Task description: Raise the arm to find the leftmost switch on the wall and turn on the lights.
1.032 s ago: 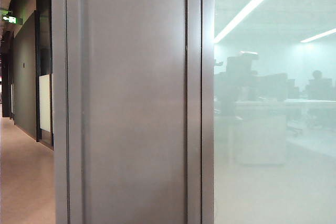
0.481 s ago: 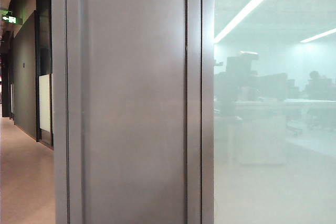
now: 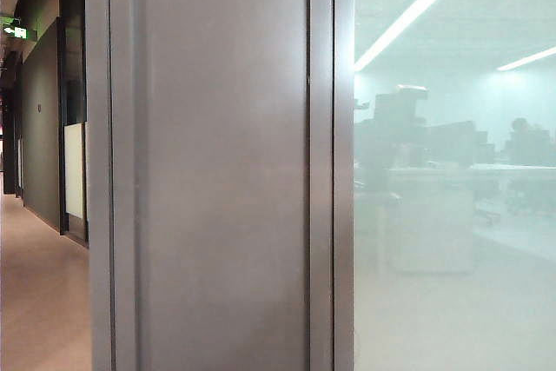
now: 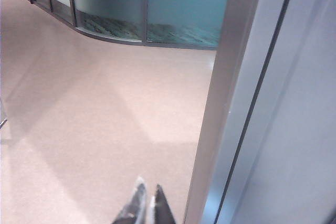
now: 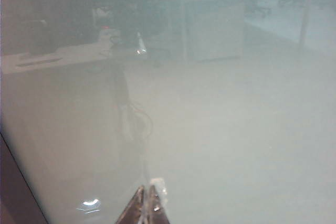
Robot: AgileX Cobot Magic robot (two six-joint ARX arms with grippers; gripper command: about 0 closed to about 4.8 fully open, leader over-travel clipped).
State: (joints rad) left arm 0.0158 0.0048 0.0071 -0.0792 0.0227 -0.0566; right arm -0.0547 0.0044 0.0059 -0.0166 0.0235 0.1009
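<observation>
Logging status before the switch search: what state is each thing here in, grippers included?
left gripper: shut, empty, over the bare floor beside the metal frame.
right gripper: shut, empty, facing the frosted glass.
ceiling lights: lit, behind the glass.
exit sign: lit green, down the corridor.
wall switch: not in view.

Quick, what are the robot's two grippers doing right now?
Left gripper: shut, empty, above the floor.
Right gripper: shut, empty, facing the frosted glass.
</observation>
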